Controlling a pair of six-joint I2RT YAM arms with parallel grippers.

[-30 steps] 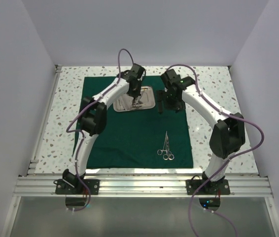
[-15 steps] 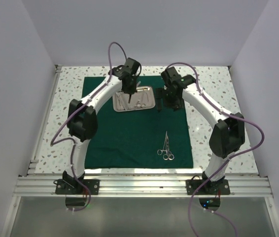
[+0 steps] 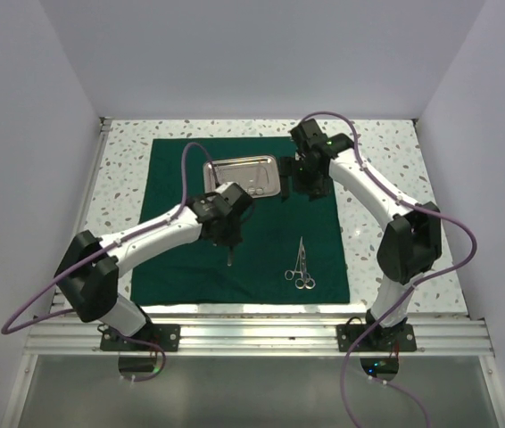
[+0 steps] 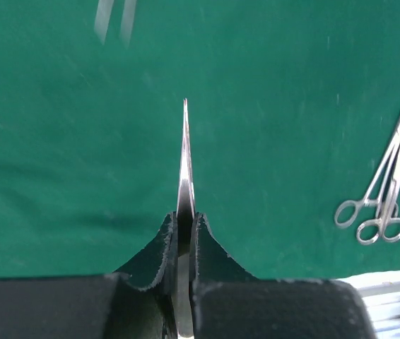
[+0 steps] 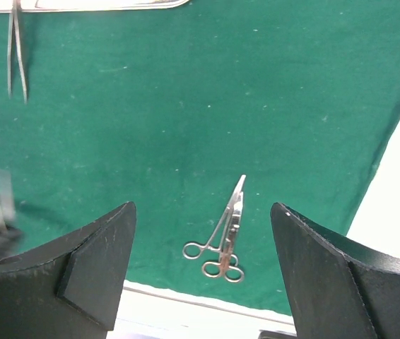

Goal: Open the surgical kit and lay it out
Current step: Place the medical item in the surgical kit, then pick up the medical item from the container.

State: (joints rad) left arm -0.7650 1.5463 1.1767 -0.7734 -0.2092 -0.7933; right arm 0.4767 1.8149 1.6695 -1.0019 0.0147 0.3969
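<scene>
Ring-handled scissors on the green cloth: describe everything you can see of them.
The ring-handled scissors are thin, shiny silver metal, with the blades shut to a slim point. They lie flat on the dark green cloth near its front right corner, rings toward the near edge and tips pointing away. Three finger rings show, so two instruments may overlap; I cannot tell. Only the cloth touches them.

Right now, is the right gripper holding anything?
No, the right gripper is open, its fingers wide apart with only the green cloth and scissors showing between them.
</scene>
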